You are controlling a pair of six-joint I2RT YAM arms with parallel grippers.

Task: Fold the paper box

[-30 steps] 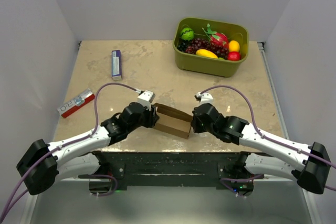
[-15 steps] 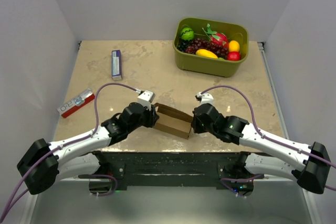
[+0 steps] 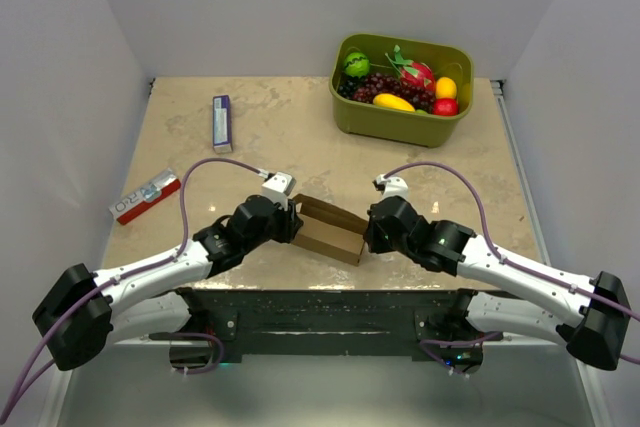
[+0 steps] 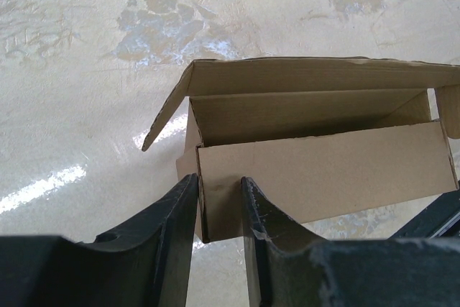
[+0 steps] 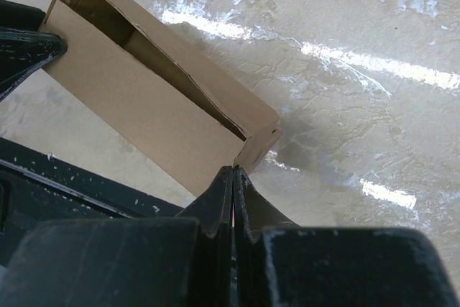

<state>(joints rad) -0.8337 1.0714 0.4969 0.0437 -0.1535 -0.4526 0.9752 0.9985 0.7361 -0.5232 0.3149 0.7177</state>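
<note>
Paper box (image 3: 328,230), one, is pinched at its left end by the left gripper (image 4: 215,182) and touched by the pressed-together right gripper (image 5: 231,172), one fruit bin (image 3: 398,127) seen far right.

You have bare table (image 3: 300,137) beyond the paper box (image 3: 328,229), open all the way to the back wall. That lane runs between the purple-and-white box (image 3: 222,123) on the left and the green fruit basket (image 3: 395,127) at the far right. The red-and-white box (image 3: 146,196) lies near the left wall. Both ends of the paper box are taken: the left gripper (image 3: 293,222) at one, the right gripper (image 3: 368,237), fingers pressed together, at the other. On the near side the black base plate (image 3: 320,312) lies close to the box
</note>
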